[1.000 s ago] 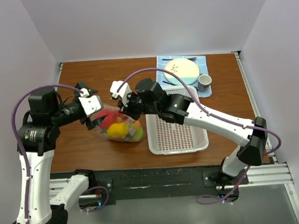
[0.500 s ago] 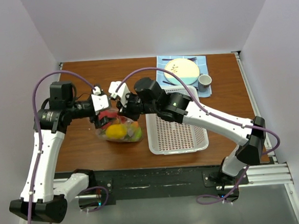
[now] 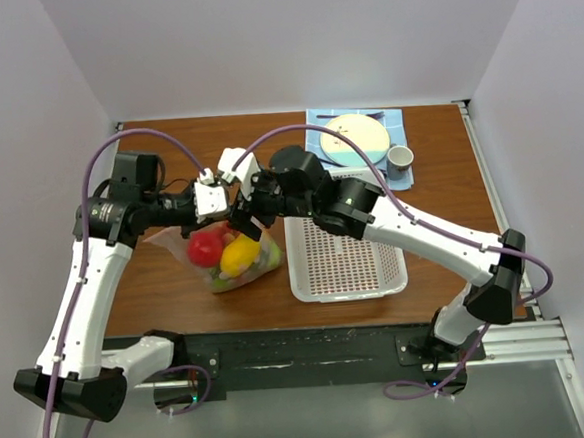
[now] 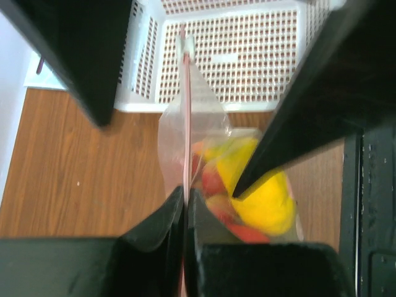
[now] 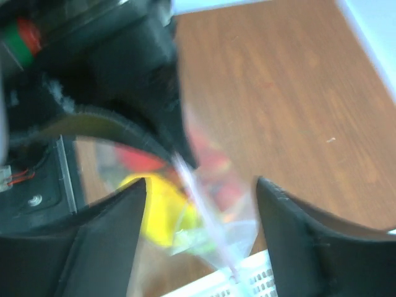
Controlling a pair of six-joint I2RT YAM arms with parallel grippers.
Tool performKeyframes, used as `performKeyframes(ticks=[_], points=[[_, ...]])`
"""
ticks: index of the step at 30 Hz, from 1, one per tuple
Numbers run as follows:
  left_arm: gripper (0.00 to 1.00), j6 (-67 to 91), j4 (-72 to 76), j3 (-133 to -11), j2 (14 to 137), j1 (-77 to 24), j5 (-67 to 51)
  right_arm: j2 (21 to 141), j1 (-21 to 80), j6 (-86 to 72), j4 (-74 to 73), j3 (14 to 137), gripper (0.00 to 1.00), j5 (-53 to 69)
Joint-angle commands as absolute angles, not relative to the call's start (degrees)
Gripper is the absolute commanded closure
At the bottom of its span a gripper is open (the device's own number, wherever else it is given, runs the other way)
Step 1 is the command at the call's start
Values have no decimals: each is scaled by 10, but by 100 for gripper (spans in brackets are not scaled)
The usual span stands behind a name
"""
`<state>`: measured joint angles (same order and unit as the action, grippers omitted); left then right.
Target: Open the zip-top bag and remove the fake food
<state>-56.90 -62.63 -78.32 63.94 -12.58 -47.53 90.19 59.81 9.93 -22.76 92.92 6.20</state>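
Observation:
The clear zip-top bag (image 3: 233, 261) hangs just left of the white basket, with its zip edge uppermost. Fake food shows through it: a yellow lemon (image 3: 238, 254), a red round fruit (image 3: 206, 247) and something green low down. My left gripper (image 3: 218, 202) is shut on the bag's pink zip strip (image 4: 185, 124); its jaws (image 4: 185, 193) meet on the strip, above the lemon (image 4: 266, 201). My right gripper (image 3: 242, 220) stands open around the same top edge. Its fingers (image 5: 117, 216) straddle the strip (image 5: 207, 204) without pinching it, midpoint (image 5: 201, 185).
The white perforated basket (image 3: 298, 269) sits right of the bag and fills the top of the left wrist view (image 4: 235, 55). On a blue mat at the back right stand a plate (image 3: 354, 136) and a cup (image 3: 400, 157).
My left arm swung right and its gripper closed on the bag's zip edge. The right gripper, shut before, has opened. The bag now hangs more upright, with the red fruit lower.

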Motion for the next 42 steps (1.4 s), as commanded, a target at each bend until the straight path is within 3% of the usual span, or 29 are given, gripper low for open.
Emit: performKeyframes(ticks=[1,6,12,21,42], points=[[93,-591,-645,-802,612,-134,-468,825,596,101,-127,889,1,1],[94,-601,-684,-812,592,-134,-468,725,528,55,-64,762,1,57],[95,-602,-714,-835,578,-134,-477,664,483,8,-3,650,2,212],[94,-574,-718,-864,570,-134,-493,676,483,-50,83,614,12,344],[94,-537,-706,-877,550,-134,-517,755,484,-144,224,639,24,410]])
